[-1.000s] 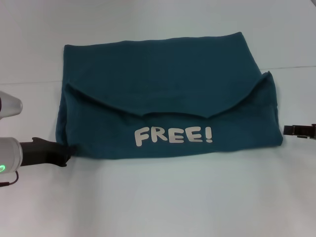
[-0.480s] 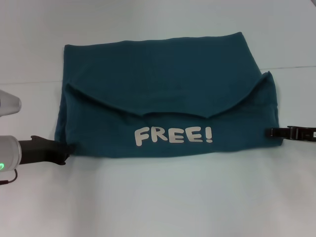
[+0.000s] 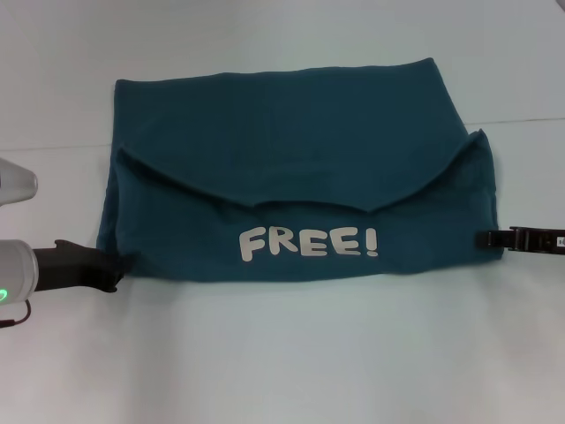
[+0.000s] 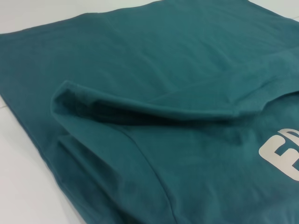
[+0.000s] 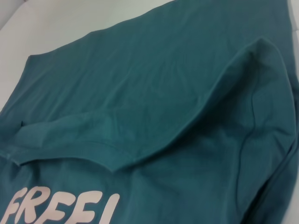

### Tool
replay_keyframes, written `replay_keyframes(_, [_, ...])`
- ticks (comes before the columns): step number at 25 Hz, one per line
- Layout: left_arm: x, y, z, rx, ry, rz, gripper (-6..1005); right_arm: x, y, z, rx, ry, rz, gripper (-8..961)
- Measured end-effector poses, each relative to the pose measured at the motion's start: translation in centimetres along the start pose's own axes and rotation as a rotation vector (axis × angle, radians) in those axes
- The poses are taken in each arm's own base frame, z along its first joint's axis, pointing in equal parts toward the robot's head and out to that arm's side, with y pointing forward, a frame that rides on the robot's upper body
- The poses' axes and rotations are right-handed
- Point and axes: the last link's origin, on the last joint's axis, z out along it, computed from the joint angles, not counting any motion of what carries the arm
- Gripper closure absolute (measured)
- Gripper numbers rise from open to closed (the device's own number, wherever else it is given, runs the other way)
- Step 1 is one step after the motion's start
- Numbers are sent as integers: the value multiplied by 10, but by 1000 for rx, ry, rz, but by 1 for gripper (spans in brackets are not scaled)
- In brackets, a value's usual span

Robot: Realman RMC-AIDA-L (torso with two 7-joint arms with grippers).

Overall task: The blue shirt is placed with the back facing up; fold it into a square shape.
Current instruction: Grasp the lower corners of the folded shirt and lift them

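Most of the left arm is cut off at the edge of the head view, and only its dark left gripper [image 3: 104, 269] pokes in, its tip touching the near left corner of the blue shirt [image 3: 291, 159]; from here I cannot tell whether its fingers are apart or pinched on the cloth, since the fabric edge hides them. The shirt lies spread across the middle of the white table [image 3: 282, 353], folded into a wide rectangle, with a curved edge running across its middle and the white "FREE!" print [image 3: 309, 242] showing just below that edge. The wrist views show only teal cloth up close [image 4: 140, 56] [image 5: 140, 70], with parts of the white lettering cropped off. On the far right of the shirt, the right gripper [image 3: 488, 238] lies low with its thin dark tip over the near right corner of the shirt; whether it is closed I cannot tell.
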Motion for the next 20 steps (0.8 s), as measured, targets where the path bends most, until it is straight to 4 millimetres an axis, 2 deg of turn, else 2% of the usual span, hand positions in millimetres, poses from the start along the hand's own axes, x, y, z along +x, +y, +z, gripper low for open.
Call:
replay_keyframes(4, [-1,0,-1,-2,0,-6,964,2,-3,-3,1,-14,9,530])
replay_keyframes(12, [-8,-2,-14,-32,-4,-26,959,10,-10,-18,-29,-54,16,914])
replay_keyframes(16, [-18,2,-28,-92,-7,-61,957,17,-16,-32,-34,-64,0,914])
replay_keyframes(20, [-31,15,-39,-203,-29,-87,954,27,-20,-49,-55,-77,-24,914])
